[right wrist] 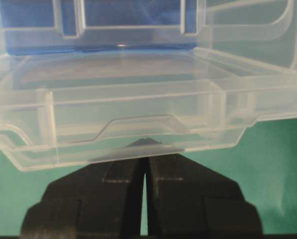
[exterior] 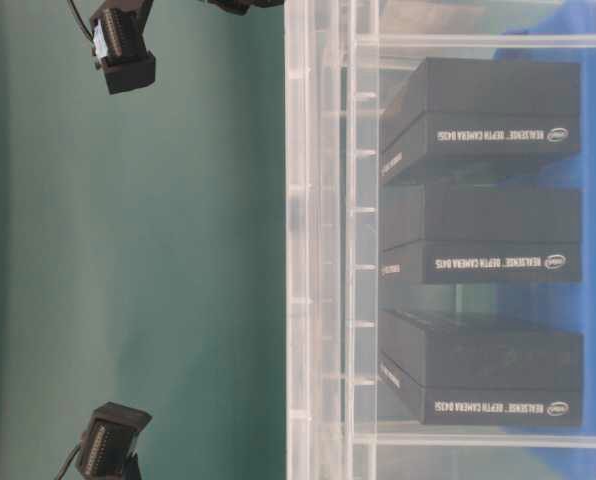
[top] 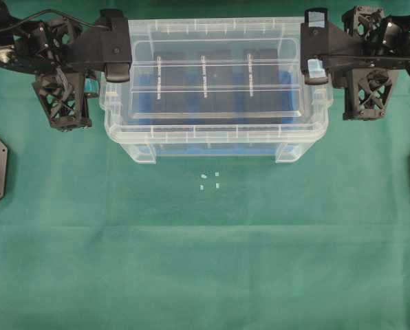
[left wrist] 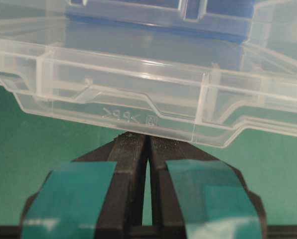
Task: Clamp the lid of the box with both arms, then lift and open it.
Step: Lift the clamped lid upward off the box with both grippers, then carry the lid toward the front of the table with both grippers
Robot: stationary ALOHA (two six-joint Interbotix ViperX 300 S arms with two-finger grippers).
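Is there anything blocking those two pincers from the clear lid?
No. Both the left pincer and right pincer already hold the lid up from below at its end edges; nothing visible sits between them.

Two black arms with lattice-framed wrists and black cables. Left gripper (left wrist: 147, 149): black fingers (left wrist: 131, 169) with ridged pads, teal tape patches. Right gripper (right wrist: 143, 149): plain matte black fingers (right wrist: 163, 184); pale blue tape seen from overhead.
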